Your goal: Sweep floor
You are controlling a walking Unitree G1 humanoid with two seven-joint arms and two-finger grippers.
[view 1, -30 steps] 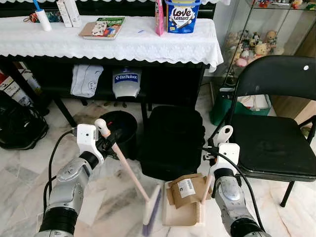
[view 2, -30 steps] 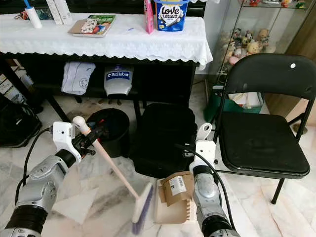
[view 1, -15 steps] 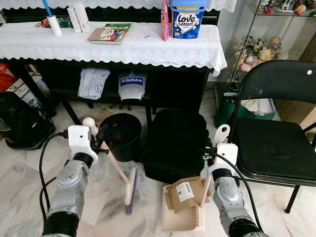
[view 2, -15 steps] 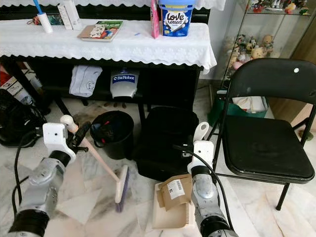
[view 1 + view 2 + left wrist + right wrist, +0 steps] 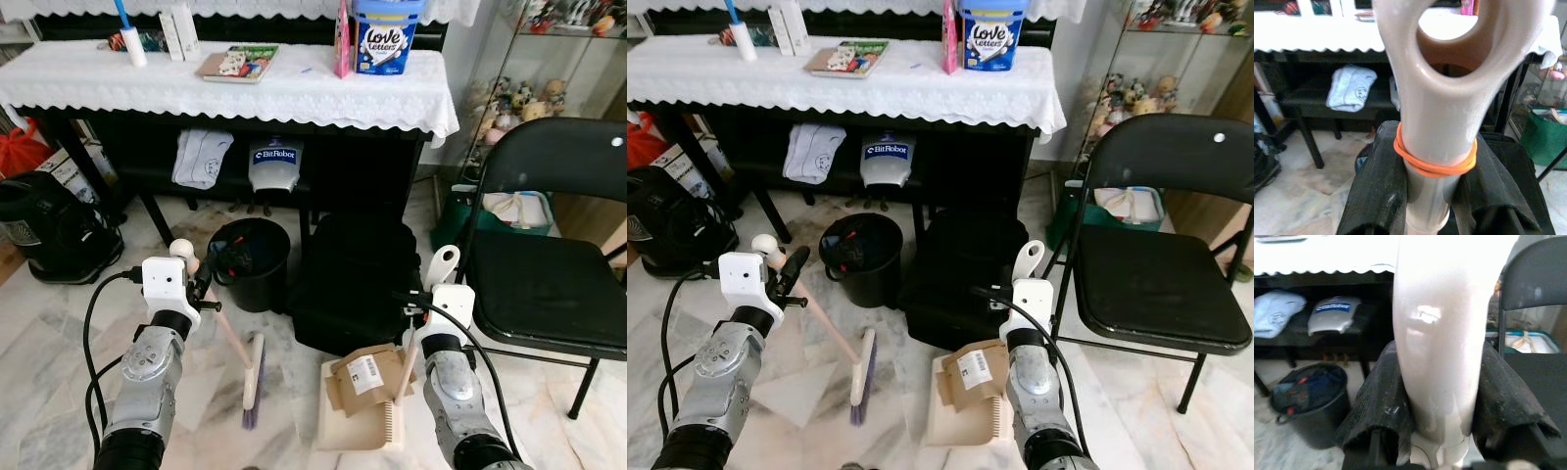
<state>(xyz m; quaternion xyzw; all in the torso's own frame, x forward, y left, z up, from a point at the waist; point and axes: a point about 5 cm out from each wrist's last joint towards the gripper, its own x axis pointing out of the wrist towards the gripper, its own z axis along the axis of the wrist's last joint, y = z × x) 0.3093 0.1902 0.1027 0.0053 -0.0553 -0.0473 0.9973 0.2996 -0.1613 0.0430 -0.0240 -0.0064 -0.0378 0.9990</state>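
My left gripper (image 5: 203, 290) is shut on the beige broom handle (image 5: 1434, 122), just below an orange rubber band (image 5: 1435, 164). The broom slants down to its head (image 5: 253, 377), whose purple bristles rest on the marble floor, left of the dustpan. My right gripper (image 5: 415, 328) is shut on the pale dustpan handle (image 5: 1437, 347). The beige dustpan (image 5: 358, 426) lies flat on the floor with brown cardboard scraps (image 5: 364, 377) on it. A black finger (image 5: 1381, 401) presses each side of that handle.
A black bin (image 5: 250, 264) and a black bag (image 5: 358, 284) stand just beyond the broom and dustpan. A black folding chair (image 5: 549, 284) is close on the right. A white-clothed table (image 5: 245, 93) runs across the back, with a black appliance (image 5: 49, 230) at the left.
The broom head has swung left, away from the dustpan's edge, and now rests a short gap from it. The whole view has shifted as the camera moved. The dustpan has shifted a little left.
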